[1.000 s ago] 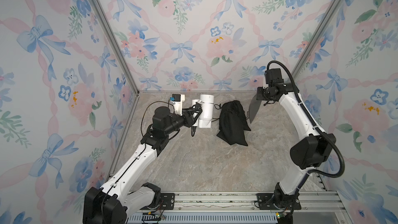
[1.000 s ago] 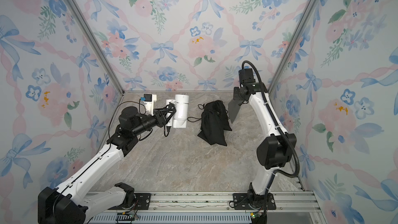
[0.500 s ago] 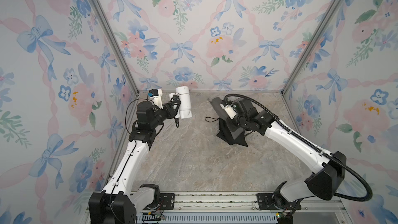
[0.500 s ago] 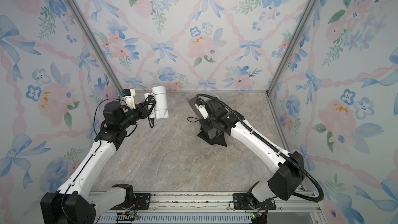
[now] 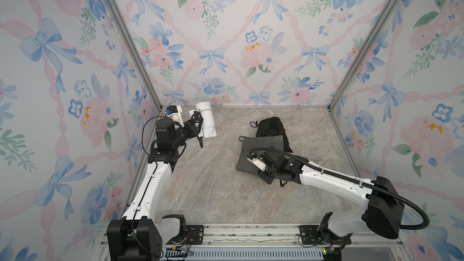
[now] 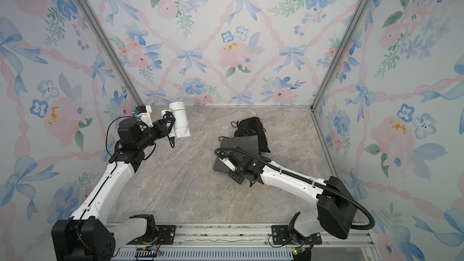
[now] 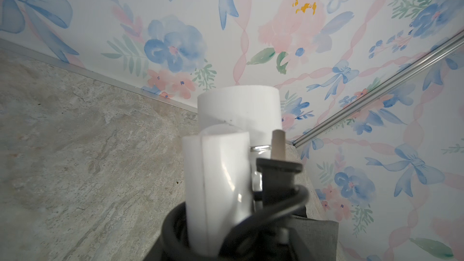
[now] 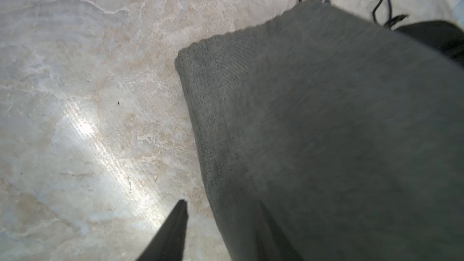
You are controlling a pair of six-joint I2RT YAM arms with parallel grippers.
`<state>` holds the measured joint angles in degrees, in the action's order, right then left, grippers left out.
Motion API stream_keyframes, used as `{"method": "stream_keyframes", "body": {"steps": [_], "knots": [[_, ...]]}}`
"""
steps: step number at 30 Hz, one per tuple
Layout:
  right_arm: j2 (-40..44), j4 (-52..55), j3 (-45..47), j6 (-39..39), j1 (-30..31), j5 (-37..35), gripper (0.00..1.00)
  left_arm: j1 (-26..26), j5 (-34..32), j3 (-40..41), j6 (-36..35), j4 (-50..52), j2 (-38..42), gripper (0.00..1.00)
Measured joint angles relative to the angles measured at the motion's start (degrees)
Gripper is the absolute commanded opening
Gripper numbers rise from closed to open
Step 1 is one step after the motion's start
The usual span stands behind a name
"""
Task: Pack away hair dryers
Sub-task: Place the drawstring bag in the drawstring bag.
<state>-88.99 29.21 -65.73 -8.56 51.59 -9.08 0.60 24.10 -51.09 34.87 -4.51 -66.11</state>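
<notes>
A white hair dryer [image 5: 207,120] [image 6: 180,122] hangs above the table near the back left corner. My left gripper [image 5: 197,124] [image 6: 168,126] is shut on it at the folded handle [image 7: 216,184], with the dark cord [image 7: 281,197] looped beside it and the barrel [image 7: 238,111] pointing away. A flat grey pouch [image 5: 258,150] [image 6: 238,149] [image 8: 326,134] lies on the table right of centre. My right gripper [image 5: 264,177] [image 6: 237,178] [image 8: 223,212] stands open over its near edge, one finger above the cloth and one above bare table, holding nothing.
A crumpled black pouch [image 5: 272,128] [image 6: 251,128] lies just behind the grey one, partly under it, with loose drawstrings [image 5: 253,123]. The marble table [image 5: 200,184] is walled at the back and both sides. A rail [image 5: 251,232] runs along the front edge.
My right arm swung down from the back right wall with the grey pouch, laid it flat in front of the black pouch and opened. My left arm drew the dryer toward the back left corner.
</notes>
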Motion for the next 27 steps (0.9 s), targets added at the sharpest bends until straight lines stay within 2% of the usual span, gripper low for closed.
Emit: {"method": "stream_keyframes", "body": {"steps": [4,8,11,17,22,27], "knots": [[6.3,-2.4,1.0,0.9,-0.1,2.8,0.77,0.2,-0.3,1.1,-0.4,0.2,-0.2,0.18],[10.3,-5.0,1.1,3.1,-0.1,4.4,0.76,0.6,-0.3,1.8,-0.9,0.4,-0.5,0.18],[9.5,-6.4,1.0,6.9,-0.1,4.4,0.72,0.6,-0.4,2.0,-1.3,0.4,-1.2,0.18],[-0.1,-6.5,-4.3,20.7,1.8,0.7,0.70,1.5,-0.7,2.5,-1.5,0.4,-2.0,0.18],[-10.4,-6.0,-13.7,31.9,5.9,-4.7,0.69,2.9,-0.8,2.7,-1.5,0.4,-2.1,0.18],[-20.6,-4.0,-20.9,39.9,6.6,-6.9,0.65,3.3,-0.8,3.0,-1.5,0.4,-2.1,0.18]]}}
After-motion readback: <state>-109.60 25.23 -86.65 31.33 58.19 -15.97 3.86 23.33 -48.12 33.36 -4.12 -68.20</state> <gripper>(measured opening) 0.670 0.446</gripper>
